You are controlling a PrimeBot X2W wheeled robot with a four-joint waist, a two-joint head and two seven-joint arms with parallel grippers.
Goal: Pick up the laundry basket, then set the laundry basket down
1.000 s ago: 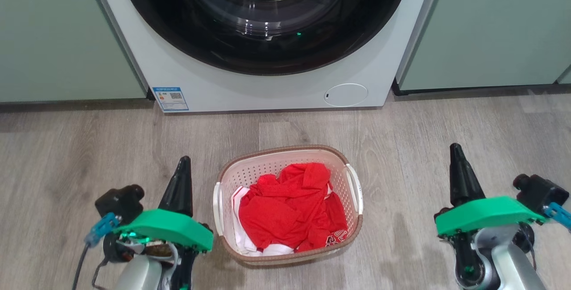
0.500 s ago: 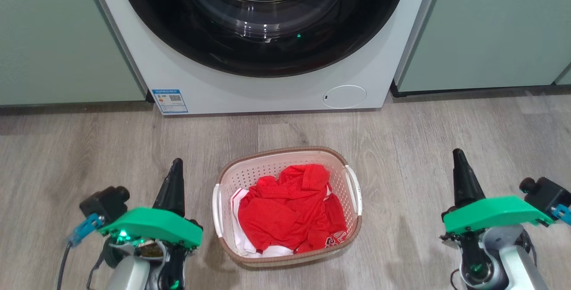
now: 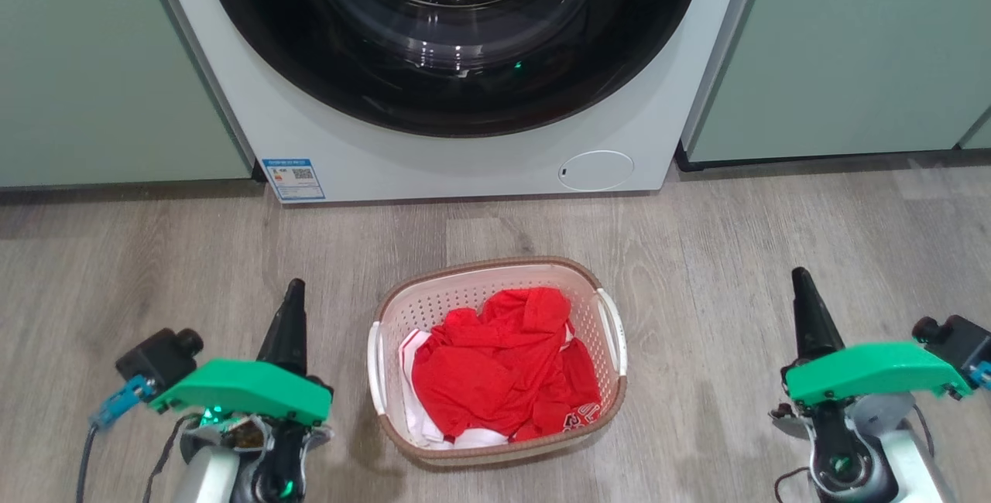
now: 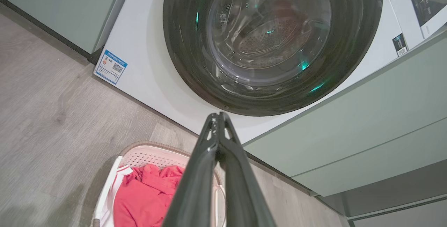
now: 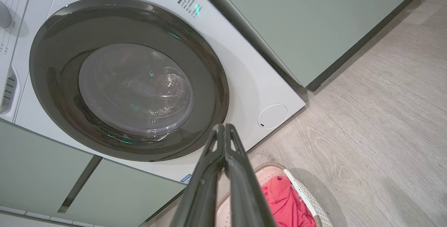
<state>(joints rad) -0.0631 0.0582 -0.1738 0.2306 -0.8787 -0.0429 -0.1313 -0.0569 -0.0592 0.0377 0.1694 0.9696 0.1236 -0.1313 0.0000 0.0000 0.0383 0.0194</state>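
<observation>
- Head view: the laundry basket (image 3: 485,264) is seen on the floor (image 3: 155,255), just right of the left gripper (image 3: 293,294) and well left of the right gripper (image 3: 801,286).
- Both grippers' fingers (image 4: 195,185) are pressed together, nothing held.

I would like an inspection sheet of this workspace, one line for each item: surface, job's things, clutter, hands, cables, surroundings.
Surface: grey wood-look floor.
Job's things: laundry basket stands on the floor in front of the washing machine, with red and white clothes inside; no hand touches it.
Clutter: nothing seen.
Hands: left hand shut, close to the basket's left side; right hand shut, farther off on the right; both empty.
Cables: dark cable hangs by the left wrist.
Surroundings: washing machine door closed; pale green cabinets on both sides.
</observation>
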